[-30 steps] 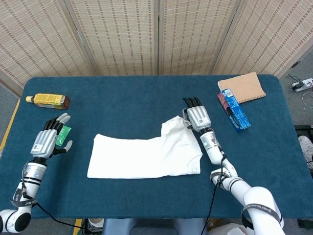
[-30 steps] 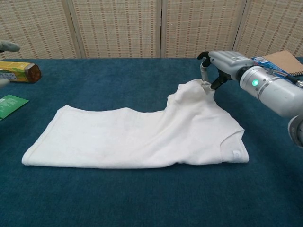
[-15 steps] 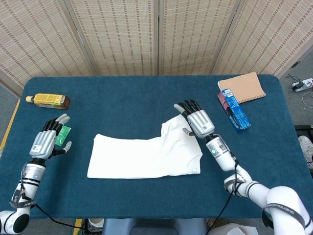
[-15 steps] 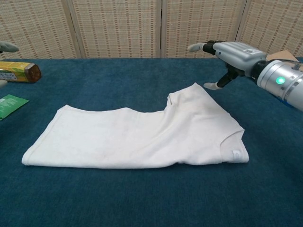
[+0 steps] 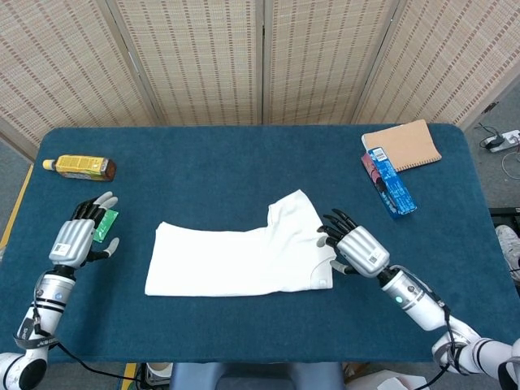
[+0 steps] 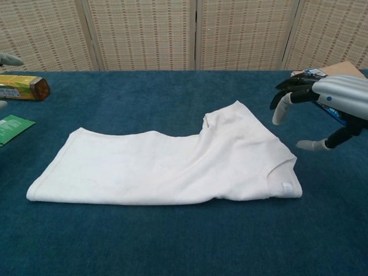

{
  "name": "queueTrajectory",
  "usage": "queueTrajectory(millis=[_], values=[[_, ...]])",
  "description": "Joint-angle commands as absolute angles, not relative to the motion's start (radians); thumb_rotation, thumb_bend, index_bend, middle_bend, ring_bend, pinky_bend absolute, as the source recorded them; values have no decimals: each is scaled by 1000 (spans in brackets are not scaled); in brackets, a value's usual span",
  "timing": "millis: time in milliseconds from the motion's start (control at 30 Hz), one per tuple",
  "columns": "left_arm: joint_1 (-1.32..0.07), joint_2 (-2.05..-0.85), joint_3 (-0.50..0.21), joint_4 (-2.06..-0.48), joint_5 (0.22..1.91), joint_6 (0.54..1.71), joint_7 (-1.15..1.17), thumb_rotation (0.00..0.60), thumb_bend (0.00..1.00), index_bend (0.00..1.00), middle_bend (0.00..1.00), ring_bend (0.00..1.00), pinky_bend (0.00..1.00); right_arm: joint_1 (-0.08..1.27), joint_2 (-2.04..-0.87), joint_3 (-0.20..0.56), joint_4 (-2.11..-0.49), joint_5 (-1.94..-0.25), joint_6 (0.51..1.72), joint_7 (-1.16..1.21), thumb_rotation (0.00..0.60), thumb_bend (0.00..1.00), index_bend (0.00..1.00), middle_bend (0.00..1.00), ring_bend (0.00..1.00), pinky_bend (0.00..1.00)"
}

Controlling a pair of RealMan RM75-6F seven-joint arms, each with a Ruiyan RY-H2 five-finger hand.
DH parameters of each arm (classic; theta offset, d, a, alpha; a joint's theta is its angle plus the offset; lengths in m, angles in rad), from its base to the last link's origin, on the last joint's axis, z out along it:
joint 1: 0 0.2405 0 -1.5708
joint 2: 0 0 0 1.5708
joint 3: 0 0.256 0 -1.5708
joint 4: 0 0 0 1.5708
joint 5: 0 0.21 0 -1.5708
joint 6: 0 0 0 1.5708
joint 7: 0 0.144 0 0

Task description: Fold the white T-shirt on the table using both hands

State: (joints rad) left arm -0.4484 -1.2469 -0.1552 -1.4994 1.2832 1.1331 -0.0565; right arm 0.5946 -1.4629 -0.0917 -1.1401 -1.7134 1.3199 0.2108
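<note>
1. The white cotton T-shirt point(image 5: 244, 252) lay part-folded, mid-desk.
2. The right hand point(image 5: 356, 248) hovered beside its right edge, fingers spread, holding nothing.
3. The left hand point(image 5: 77, 236), also empty and spread, waited far left; both should pinch matching corners together.

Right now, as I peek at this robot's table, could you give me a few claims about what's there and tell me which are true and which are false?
1. The right hand is gripping the white T-shirt. False: its fingers are spread and hold nothing, just beside the shirt's right edge.
2. The T-shirt lies partly folded on the blue table. True.
3. A bottle lies on its side at the table's far left. True.
4. The left hand rests on the shirt. False: it is well off to the shirt's left, near a small green packet.
5. The brown notebook sits at the table's far right corner. True.
</note>
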Motion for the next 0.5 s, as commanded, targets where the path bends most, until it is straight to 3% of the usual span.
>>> queueTrajectory(millis=[33,233,500], values=[[-461,-1237,-127,-1474,1338,1116,-49,600,384,210,52,0,5,573,-1435,-82,-1162,-1727,1372,193,600,218,389,263,89,30],[-491,-1236,-87,-1401,1408,1073,-32,600,384,278,52,0,5,541,-1367,-62,-1229,-1725,1426,163,600,218,395,272,97,30],[-485,-1262,-83,-1373,1407,1086,-53,600,384,276,52,0,5,503,-1351,-141,-1230,-1783,1385,126,600,218,404,272,97,30]])
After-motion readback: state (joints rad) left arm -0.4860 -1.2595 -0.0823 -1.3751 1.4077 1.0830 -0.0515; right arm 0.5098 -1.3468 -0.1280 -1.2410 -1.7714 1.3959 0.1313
